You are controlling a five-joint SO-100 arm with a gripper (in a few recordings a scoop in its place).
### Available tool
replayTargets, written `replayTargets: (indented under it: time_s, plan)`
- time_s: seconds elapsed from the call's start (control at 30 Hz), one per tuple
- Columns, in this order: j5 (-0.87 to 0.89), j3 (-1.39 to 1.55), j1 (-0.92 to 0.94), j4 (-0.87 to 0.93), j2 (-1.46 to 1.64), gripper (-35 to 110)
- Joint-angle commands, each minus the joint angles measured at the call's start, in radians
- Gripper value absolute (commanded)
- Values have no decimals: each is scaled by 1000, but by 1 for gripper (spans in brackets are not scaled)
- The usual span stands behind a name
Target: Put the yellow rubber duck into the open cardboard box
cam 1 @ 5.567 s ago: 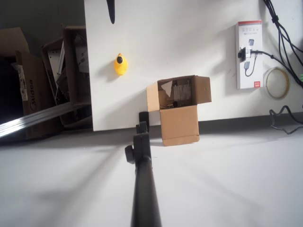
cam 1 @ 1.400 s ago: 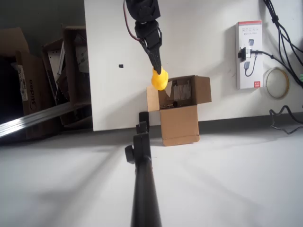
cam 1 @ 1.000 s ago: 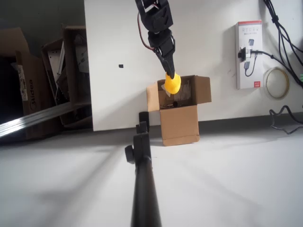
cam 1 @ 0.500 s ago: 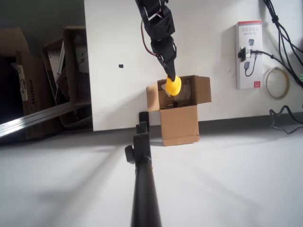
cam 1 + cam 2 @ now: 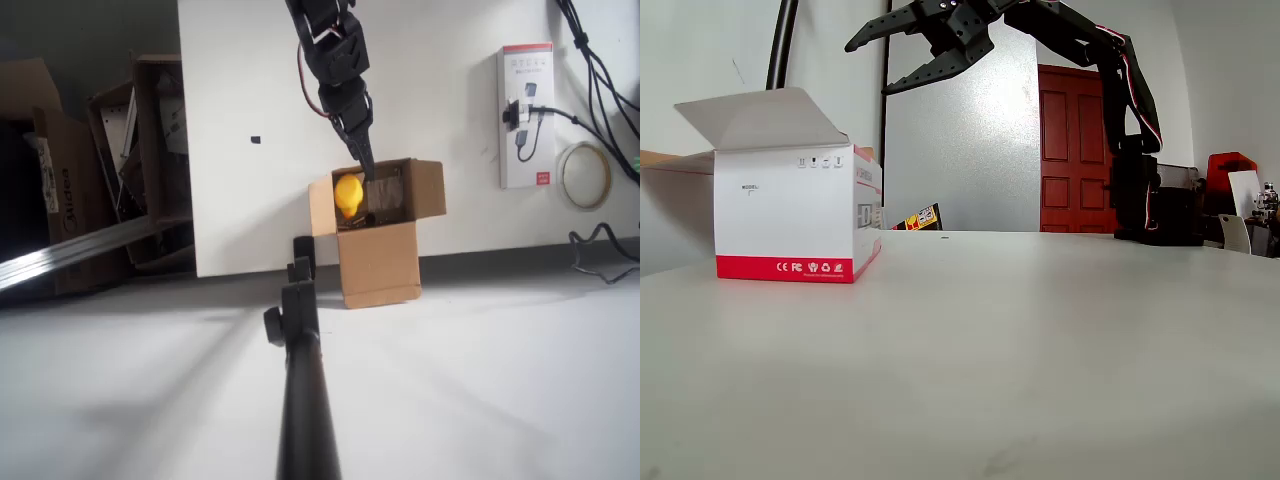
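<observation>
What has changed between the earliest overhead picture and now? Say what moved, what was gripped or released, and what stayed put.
The duck went from the table's left part into the box, carried there by the gripper, which has since let it go: its jaws are open in the fixed view, and in the overhead view the duck lies in the box beside the fingers. The box, the white carton and the tape roll stayed put.

Gripper [image 5: 872,62] gapes above white carton [image 5: 795,222].
</observation>
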Motion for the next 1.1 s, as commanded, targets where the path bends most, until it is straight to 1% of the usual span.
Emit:
replayTargets:
  time_s: [0.0,0.17,0.33,0.6,0.9,1.07]
  plan:
    - [6,-49,3,-9,9,24]
    - [-5,-49,3,17,21,18]
    - [-8,-46,26,97,92,0]
    - [2,-40,120,265,291,0]
    - [12,-37,242,400,545,0]
    - [17,55,331,411,715,0]
